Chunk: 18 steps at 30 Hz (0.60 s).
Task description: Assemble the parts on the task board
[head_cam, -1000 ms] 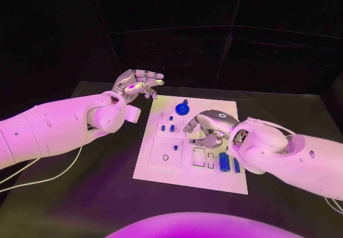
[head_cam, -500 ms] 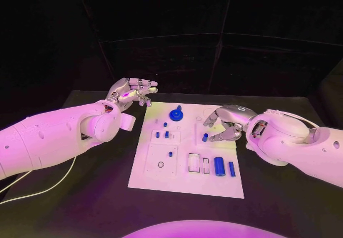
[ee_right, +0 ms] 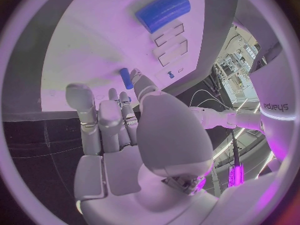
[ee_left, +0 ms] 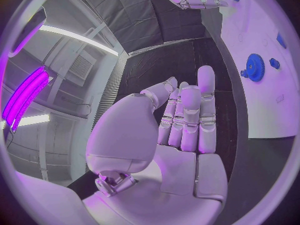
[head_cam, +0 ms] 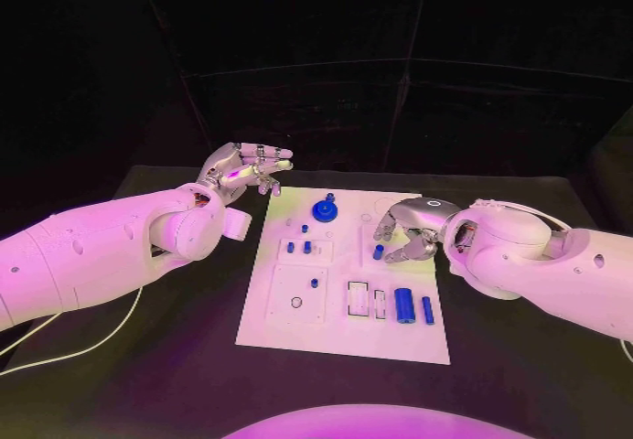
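While the left hand [head_cam: 245,168] hovers beyond the far left corner of the task board [head_cam: 337,325], fingers loosely curled and holding nothing, the right hand [head_cam: 409,229] reaches for a small blue peg [head_cam: 379,252] at the board's right side. Two blue cylinders [head_cam: 415,305] lie nearer, and a blue gear [head_cam: 325,212] sits at the far end.
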Each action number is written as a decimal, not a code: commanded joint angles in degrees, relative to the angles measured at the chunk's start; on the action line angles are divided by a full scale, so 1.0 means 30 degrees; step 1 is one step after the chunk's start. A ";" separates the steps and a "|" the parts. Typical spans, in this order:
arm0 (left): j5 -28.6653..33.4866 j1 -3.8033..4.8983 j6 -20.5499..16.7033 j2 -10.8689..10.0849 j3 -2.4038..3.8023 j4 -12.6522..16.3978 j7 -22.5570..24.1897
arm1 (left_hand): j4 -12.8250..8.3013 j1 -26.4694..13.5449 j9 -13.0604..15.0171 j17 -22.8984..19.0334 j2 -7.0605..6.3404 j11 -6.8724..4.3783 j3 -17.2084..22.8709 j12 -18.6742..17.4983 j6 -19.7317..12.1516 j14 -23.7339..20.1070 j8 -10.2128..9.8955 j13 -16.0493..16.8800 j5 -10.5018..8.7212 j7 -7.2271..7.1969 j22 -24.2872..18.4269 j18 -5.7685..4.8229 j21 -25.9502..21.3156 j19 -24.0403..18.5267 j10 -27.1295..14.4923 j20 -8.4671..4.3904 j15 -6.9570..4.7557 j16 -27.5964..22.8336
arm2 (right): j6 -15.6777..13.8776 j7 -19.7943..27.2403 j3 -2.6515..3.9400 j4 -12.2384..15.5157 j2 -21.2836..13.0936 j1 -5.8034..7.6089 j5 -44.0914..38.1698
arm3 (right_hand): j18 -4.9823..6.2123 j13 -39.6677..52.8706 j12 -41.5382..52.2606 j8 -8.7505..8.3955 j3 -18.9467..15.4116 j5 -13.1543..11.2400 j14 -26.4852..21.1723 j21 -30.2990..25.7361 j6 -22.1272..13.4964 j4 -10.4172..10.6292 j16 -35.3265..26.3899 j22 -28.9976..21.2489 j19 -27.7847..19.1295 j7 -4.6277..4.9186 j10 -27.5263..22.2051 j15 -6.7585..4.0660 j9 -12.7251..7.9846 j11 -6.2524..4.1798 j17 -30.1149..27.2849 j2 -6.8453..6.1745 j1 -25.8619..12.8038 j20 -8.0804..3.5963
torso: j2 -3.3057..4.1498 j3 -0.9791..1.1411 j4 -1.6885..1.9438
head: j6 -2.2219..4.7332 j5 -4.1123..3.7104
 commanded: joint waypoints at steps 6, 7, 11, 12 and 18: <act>0.0054 0.0025 0.0280 0.0009 0.0005 -0.0020 0.0053 | -0.0055 0.0102 -0.0011 -0.0023 0.0083 -0.0022 -0.0090 0.0087 -0.0082 -0.0148 0.0004 0.0005 -0.0055 0.0047 -0.0020 0.0259 -0.0081 -0.0086 -0.0104 0.0022 -0.0008 -0.0123 | 0.0626 0.0206 0.0002 -0.0445 0.0606 0.0024 -0.0209 | 0.0294 -0.0112 0.0288 0.0209 0.0413 -0.0069 0.0011 0.0114 0.0670 0.0183 0.0002 0.0251 0.0259 0.0247 0.1384 -0.0250 0.0035 -0.0157 0.0078 0.0518 0.0390 -0.0199 | 0.0007 -0.0010 -0.0038 | -0.0045 0.0079; 0.0054 0.0025 0.0284 0.0009 0.0005 -0.0019 0.0052 | -0.0052 0.0096 -0.0011 -0.0025 0.0084 -0.0018 -0.0096 0.0091 -0.0084 -0.0149 0.0004 0.0005 -0.0056 0.0051 -0.0022 0.0259 -0.0083 -0.0086 -0.0109 0.0023 -0.0007 -0.0124 | 0.0728 0.0213 0.0001 -0.0492 0.0653 0.0023 -0.0203 | 0.0275 -0.0125 0.0274 0.0268 0.0538 -0.0081 0.0054 0.0181 0.0883 0.0230 0.0087 0.0352 0.0316 0.0264 0.1704 -0.0281 0.0049 -0.0187 0.0198 0.0569 0.0410 -0.0226 | 0.0007 -0.0011 -0.0033 | -0.0076 0.0072; 0.0054 0.0025 0.0299 0.0006 0.0005 -0.0025 0.0048 | -0.0047 0.0087 -0.0011 -0.0027 0.0085 -0.0012 -0.0105 0.0098 -0.0087 -0.0151 0.0005 0.0005 -0.0057 0.0057 -0.0023 0.0258 -0.0086 -0.0086 -0.0116 0.0025 -0.0004 -0.0124 | 0.1047 0.0279 -0.0003 -0.0670 0.0799 0.0020 -0.0189 | 0.0221 -0.0147 -0.0021 0.0536 0.1131 -0.0073 0.0155 0.0391 0.1884 0.0436 0.0330 0.0649 0.0479 0.0312 0.2865 -0.0315 0.0100 -0.0224 0.0493 0.0697 0.0492 -0.0275 | -0.0016 -0.0008 -0.0059 | -0.0171 0.0099; 0.0054 0.0025 0.0301 0.0005 0.0005 -0.0027 0.0047 | -0.0047 0.0087 -0.0011 -0.0027 0.0085 -0.0012 -0.0105 0.0098 -0.0087 -0.0151 0.0005 0.0005 -0.0057 0.0057 -0.0023 0.0258 -0.0086 -0.0086 -0.0116 0.0025 -0.0004 -0.0124 | 0.1095 0.0292 -0.0003 -0.0704 0.0823 0.0020 -0.0188 | 0.0218 -0.0150 -0.0110 0.0565 0.1247 -0.0067 0.0162 0.0409 0.2032 0.0466 0.0355 0.0671 0.0490 0.0326 0.3017 -0.0319 0.0101 -0.0235 0.0517 0.0705 0.0514 -0.0283 | -0.0016 -0.0008 -0.0059 | -0.0171 0.0099; 0.0054 0.0025 0.0327 0.0006 0.0005 -0.0037 0.0031 | -0.0047 0.0087 -0.0011 -0.0027 0.0085 -0.0012 -0.0105 0.0098 -0.0087 -0.0151 0.0005 0.0005 -0.0057 0.0057 -0.0023 0.0258 -0.0086 -0.0086 -0.0116 0.0025 -0.0004 -0.0124 | 0.1301 0.0298 -0.0004 -0.0828 0.0916 0.0016 -0.0184 | 0.0180 -0.0147 -0.0577 0.0588 0.1783 -0.0060 0.0213 0.0567 0.2528 0.0572 0.0535 0.0909 0.0586 0.0325 0.3630 -0.0347 0.0063 -0.0285 0.0742 0.0618 0.0598 -0.0312 | -0.0015 0.0004 -0.0029 | -0.0215 0.0084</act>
